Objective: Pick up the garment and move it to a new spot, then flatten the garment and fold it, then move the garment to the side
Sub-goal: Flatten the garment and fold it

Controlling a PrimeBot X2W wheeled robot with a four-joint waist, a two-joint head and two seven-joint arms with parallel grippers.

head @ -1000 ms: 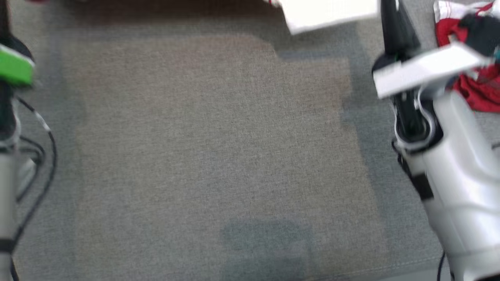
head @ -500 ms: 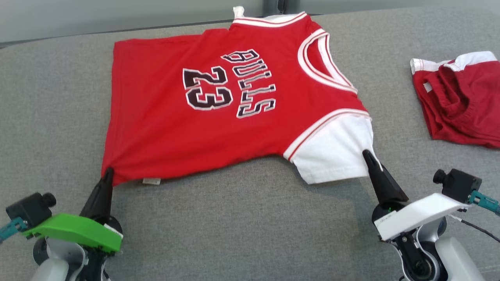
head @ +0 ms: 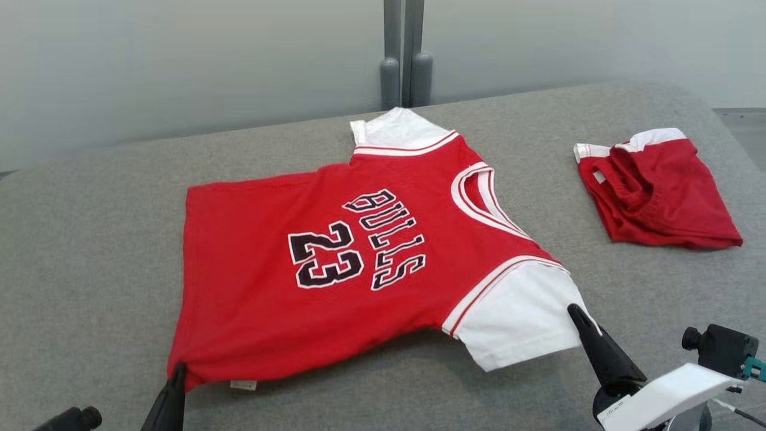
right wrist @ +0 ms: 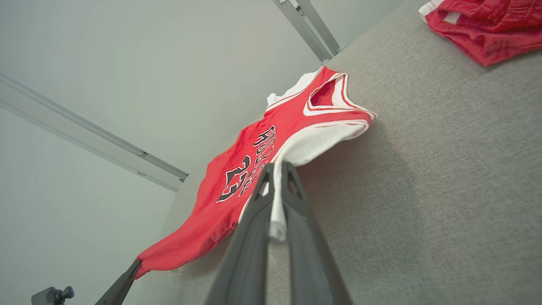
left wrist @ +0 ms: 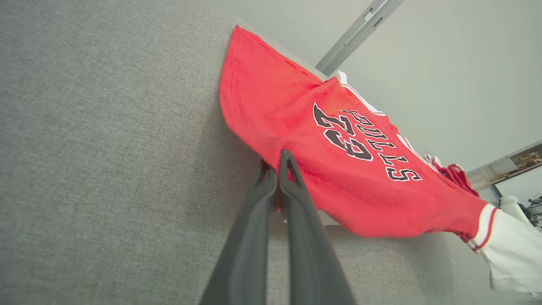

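Between left gripper [head: 178, 369] and right gripper [head: 574, 312] stretches a red jersey [head: 335, 263]; both clamp its near edge. Beyond the right one: red shorts [head: 658, 197], well apart.

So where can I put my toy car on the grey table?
The grey table is bare left of the red jersey, and in the strip between its collar and the folded red shorts. It's crowded along the near edge, where the left gripper and right gripper pinch its hem and white sleeve.
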